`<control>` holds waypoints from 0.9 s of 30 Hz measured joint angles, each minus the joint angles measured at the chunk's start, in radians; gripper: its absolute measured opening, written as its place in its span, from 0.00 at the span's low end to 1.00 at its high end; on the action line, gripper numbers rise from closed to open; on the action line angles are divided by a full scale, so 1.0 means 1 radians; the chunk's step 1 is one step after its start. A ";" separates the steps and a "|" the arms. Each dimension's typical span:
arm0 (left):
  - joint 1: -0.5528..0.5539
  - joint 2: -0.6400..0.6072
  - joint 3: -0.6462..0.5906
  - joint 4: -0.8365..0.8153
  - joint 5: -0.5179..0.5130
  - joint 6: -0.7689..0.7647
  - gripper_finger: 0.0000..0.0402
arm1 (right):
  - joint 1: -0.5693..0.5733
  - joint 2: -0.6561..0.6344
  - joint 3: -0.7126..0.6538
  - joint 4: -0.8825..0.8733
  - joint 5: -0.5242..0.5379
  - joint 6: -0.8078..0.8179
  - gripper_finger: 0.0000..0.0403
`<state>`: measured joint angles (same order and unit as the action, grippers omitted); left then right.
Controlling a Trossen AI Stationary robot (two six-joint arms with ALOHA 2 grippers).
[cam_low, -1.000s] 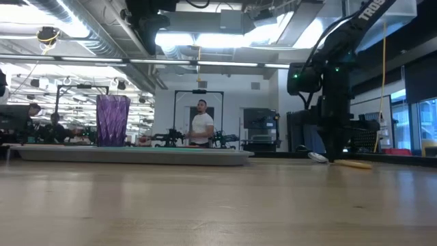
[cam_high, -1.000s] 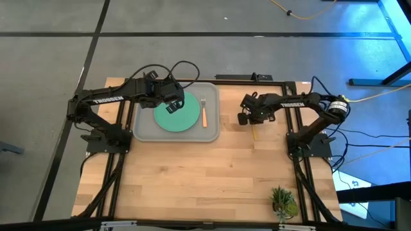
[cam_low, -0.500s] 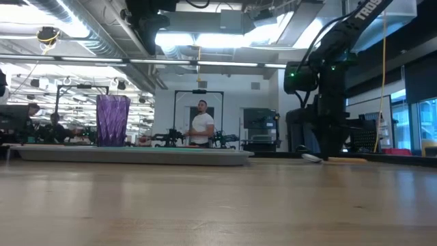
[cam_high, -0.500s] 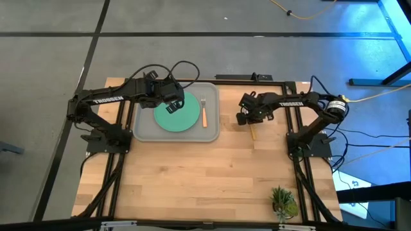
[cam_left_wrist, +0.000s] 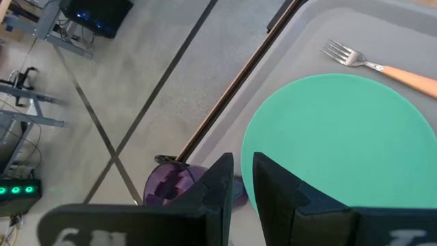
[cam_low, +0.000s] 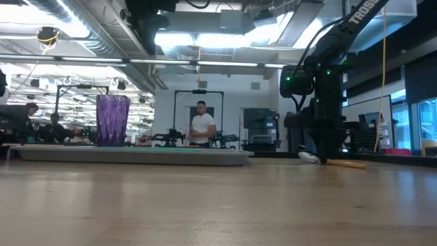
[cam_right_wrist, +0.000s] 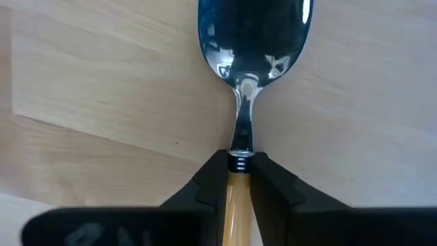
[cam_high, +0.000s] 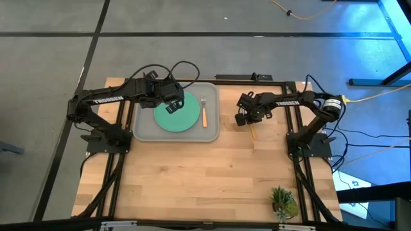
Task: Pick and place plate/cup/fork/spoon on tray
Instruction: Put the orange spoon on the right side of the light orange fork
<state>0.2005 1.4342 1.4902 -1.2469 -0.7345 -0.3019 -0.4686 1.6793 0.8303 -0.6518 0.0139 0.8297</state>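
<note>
The grey tray [cam_high: 212,133] holds the teal plate [cam_high: 178,118], the fork [cam_high: 204,113] and the purple cup [cam_low: 113,121], which stands upright at its far left corner [cam_left_wrist: 171,186]. My left gripper [cam_left_wrist: 242,171] hovers over the plate's far left edge, empty, its fingers nearly together. The spoon [cam_high: 252,132] lies right of the tray. My right gripper [cam_high: 244,119] is shut on it; the low view [cam_low: 322,158] shows its fingers reaching down to the table. My right gripper pinches the spoon's orange handle [cam_right_wrist: 238,179] between its two fingers, at the end next to the metal neck and bowl [cam_right_wrist: 254,27]. The fingers come from above, pointing down. The spoon lies low and about level, its handle's free end [cam_low: 351,164] on the table.
A small potted plant [cam_high: 282,200] stands near the table's near right corner. Bare wood lies between the tray and the table's near edge. A person [cam_low: 201,128] stands in the room behind the table.
My right gripper has moved a little toward the table's left, toward the tray, shut on the spoon. The spoon has slid along the table with it, staying low and about level.
</note>
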 joint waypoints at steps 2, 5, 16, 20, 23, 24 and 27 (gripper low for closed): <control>0.000 0.000 0.000 0.000 0.000 0.000 0.13 | 0.000 0.000 0.000 0.001 0.000 0.002 0.13; 0.000 0.000 0.000 0.000 0.000 0.000 0.13 | 0.000 0.000 0.000 0.013 0.001 0.002 0.06; 0.000 0.000 0.000 -0.001 0.000 0.000 0.13 | 0.000 -0.001 0.051 0.006 0.005 -0.009 0.00; 0.000 0.000 0.000 -0.001 0.000 0.000 0.13 | 0.002 0.002 0.095 0.004 0.012 -0.027 0.00; 0.000 0.000 0.000 -0.001 0.000 0.000 0.13 | 0.009 0.002 0.123 -0.019 0.011 -0.028 0.00; 0.000 0.000 0.000 -0.001 0.000 0.000 0.13 | 0.013 0.000 0.132 -0.026 0.011 -0.028 0.00; 0.000 0.000 0.000 -0.001 0.000 0.000 0.13 | 0.028 -0.001 0.149 -0.032 0.011 -0.028 0.00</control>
<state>0.2006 1.4342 1.4902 -1.2476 -0.7345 -0.3019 -0.4409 1.6787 0.9794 -0.6836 0.0246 0.8021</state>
